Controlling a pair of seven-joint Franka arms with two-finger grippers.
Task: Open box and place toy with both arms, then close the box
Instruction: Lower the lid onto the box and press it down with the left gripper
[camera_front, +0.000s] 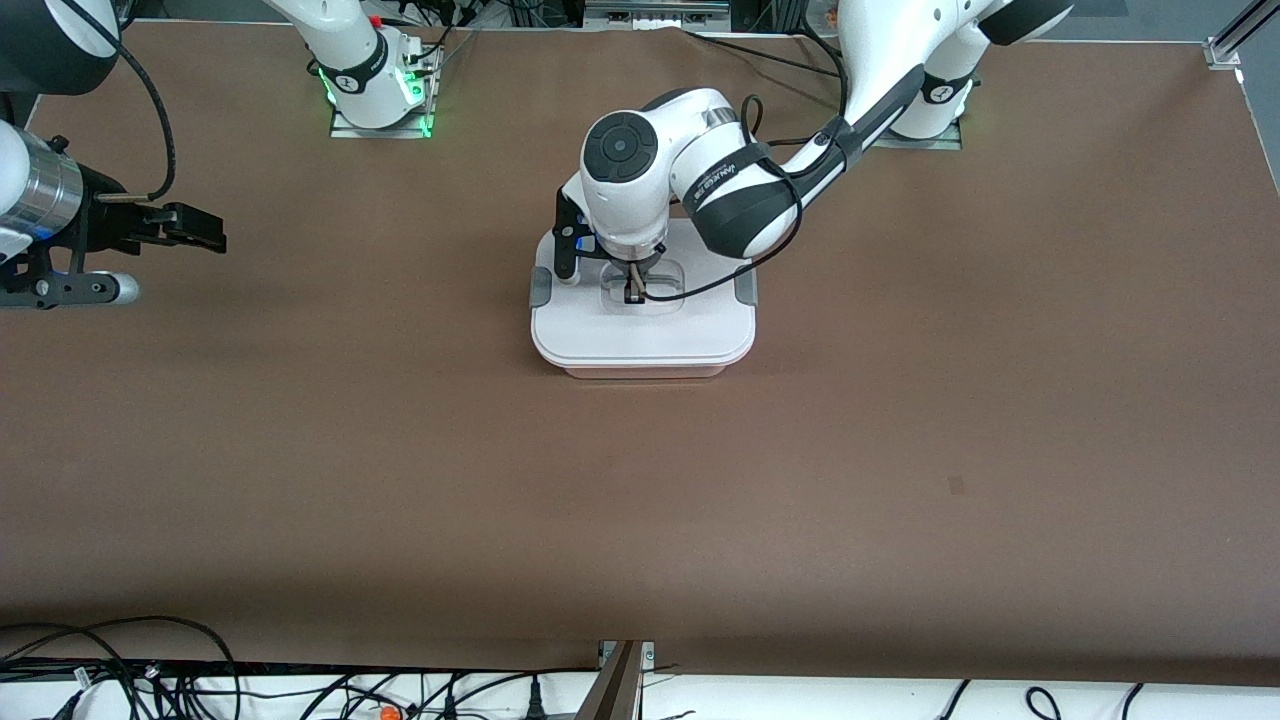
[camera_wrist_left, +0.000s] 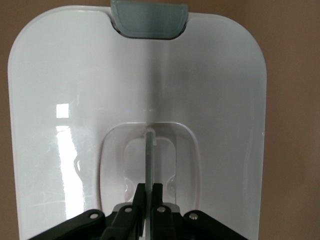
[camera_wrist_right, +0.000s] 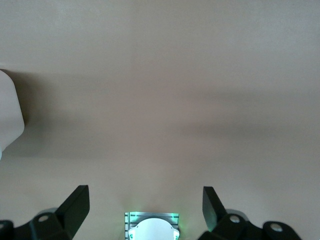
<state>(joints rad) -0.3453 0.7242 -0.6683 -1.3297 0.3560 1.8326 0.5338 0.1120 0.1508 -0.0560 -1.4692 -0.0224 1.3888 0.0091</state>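
Observation:
The box (camera_front: 640, 335) stands at the middle of the brown table with its white lid on; a thin strip of the pink tub (camera_front: 640, 372) shows under the lid's near edge. Grey clips (camera_front: 540, 285) sit at both ends of the lid; one shows in the left wrist view (camera_wrist_left: 148, 20). My left gripper (camera_front: 634, 290) is down in the lid's central recess, shut on the upright handle (camera_wrist_left: 149, 155), which its fingers (camera_wrist_left: 138, 195) pinch. My right gripper (camera_front: 205, 230) waits open and empty above the right arm's end of the table (camera_wrist_right: 145, 196). The toy is out of view.
The right arm's base (camera_front: 375, 90) with green lights and the left arm's base (camera_front: 930, 110) stand along the table's edge farthest from the front camera. Black cables (camera_front: 150, 680) lie below the table's near edge. The left arm's cable loops over the lid.

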